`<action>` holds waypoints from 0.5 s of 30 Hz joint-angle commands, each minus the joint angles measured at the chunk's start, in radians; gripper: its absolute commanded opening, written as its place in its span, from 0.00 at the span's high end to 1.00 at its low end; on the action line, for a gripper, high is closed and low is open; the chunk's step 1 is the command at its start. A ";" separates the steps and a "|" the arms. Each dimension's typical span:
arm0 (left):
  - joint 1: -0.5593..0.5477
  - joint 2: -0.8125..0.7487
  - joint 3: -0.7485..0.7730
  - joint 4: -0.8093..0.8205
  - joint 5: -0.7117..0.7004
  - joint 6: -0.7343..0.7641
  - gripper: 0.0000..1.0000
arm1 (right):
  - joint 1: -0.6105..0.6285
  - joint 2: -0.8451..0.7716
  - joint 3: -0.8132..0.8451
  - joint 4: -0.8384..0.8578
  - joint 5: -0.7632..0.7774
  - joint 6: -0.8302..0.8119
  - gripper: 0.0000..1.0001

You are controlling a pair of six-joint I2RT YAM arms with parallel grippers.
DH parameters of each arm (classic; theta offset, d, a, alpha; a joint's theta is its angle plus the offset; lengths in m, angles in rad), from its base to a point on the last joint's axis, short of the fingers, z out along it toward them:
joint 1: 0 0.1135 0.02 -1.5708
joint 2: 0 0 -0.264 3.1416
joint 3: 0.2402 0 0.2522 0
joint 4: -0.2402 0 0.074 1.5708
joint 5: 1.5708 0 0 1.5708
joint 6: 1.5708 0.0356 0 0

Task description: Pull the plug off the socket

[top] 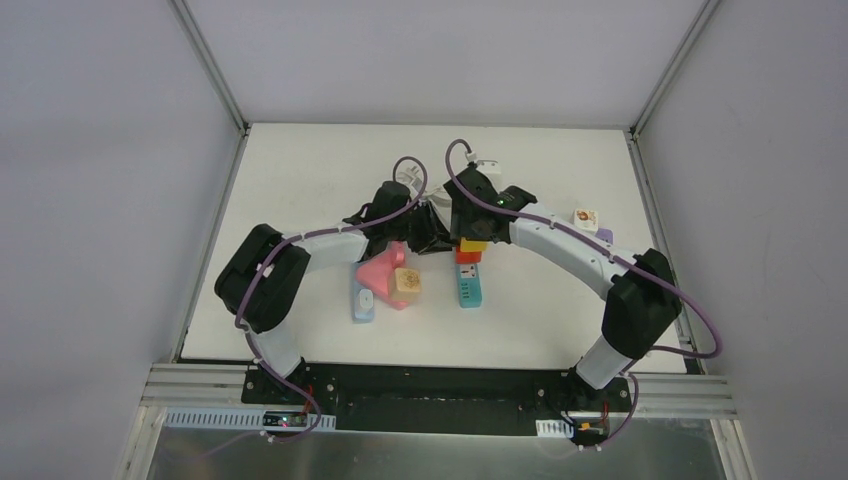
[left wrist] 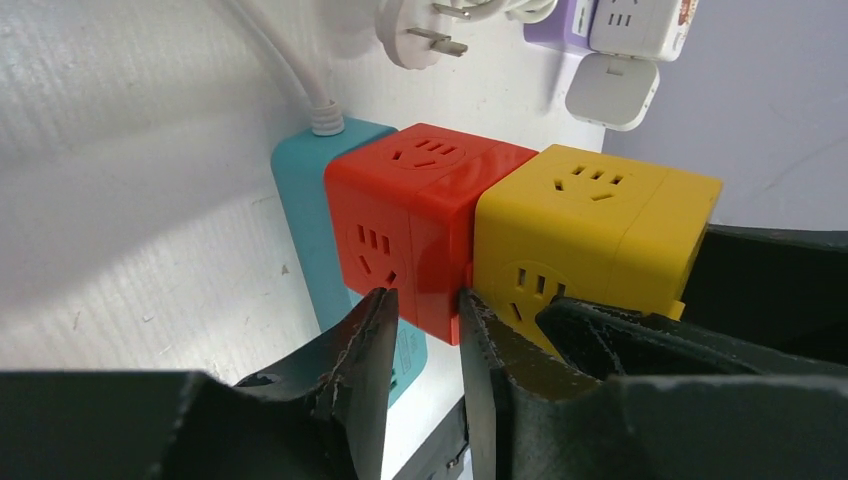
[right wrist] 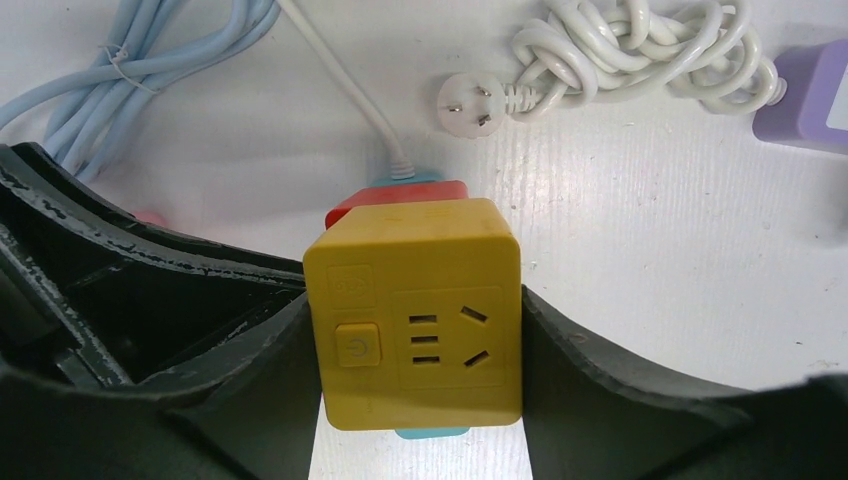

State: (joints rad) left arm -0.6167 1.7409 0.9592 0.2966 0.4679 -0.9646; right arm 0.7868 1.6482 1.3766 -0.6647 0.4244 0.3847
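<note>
Near the middle of the top view, the yellow cube plug [top: 473, 245] sits flush against one side of the red cube socket [left wrist: 410, 200], which stands on the teal power strip [left wrist: 300, 200] on the white desk [top: 300, 170]. The right pincer [right wrist: 415, 300] is clamped on the yellow cube's two opposite sides. The left pincer [left wrist: 422, 300] has its fingers a narrow gap apart, tips at the red cube's lower front, nothing visible between them.
</note>
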 commanded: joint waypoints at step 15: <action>-0.093 0.050 0.056 -0.292 -0.085 -0.013 0.78 | -0.010 -0.021 0.116 0.108 -0.202 0.027 1.00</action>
State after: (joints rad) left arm -0.6472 1.7458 1.0248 0.1707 0.4271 -1.0050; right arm 0.7280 1.6527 1.4200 -0.7383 0.2970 0.3897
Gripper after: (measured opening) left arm 0.228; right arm 0.633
